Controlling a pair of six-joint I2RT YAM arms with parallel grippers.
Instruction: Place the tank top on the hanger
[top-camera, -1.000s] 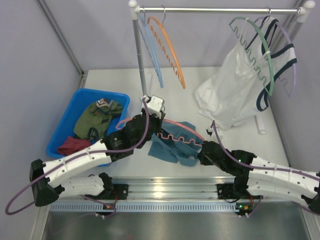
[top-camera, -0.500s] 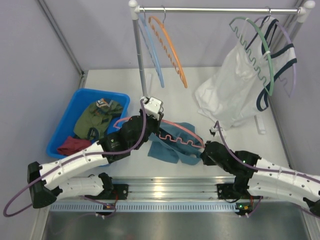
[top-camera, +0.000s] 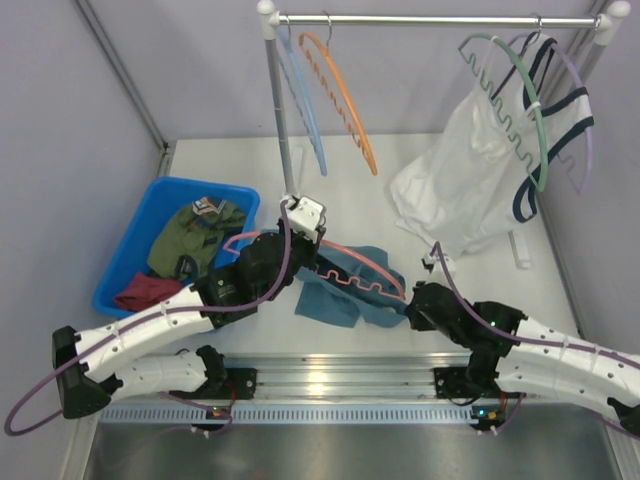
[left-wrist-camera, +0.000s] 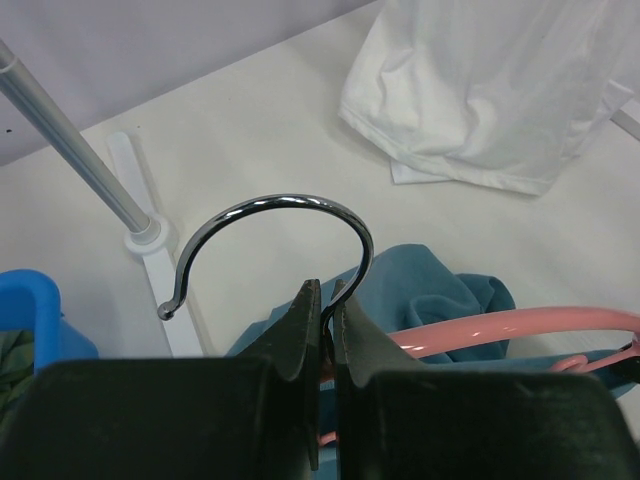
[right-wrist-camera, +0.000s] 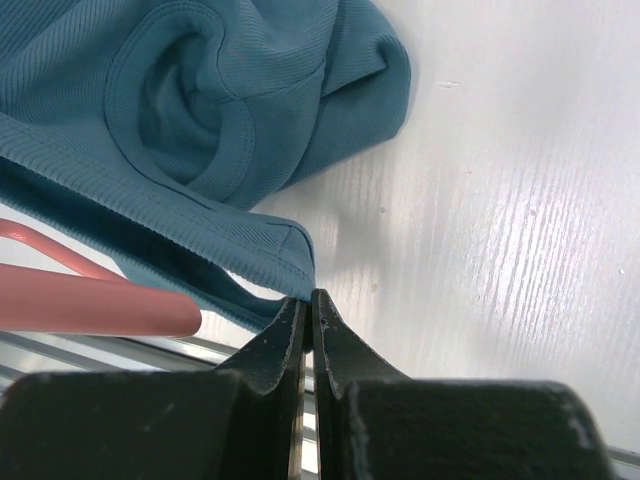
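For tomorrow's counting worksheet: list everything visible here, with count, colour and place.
tank top: 1, teal, table centre
hanger: 1, pink, over tank top
orange hanger: 1, orange, rail left
blue hanger: 1, blue, rail left
green hanger: 1, green, rail right
lilac hanger: 1, lilac, rail right
white top: 1, white, rail right
bin: 1, blue, table left
olive garment: 1, olive, in bin
red garment: 1, red, in bin
left end effector: 1, black, gripping hanger hook
right end effector: 1, black, gripping tank top edge
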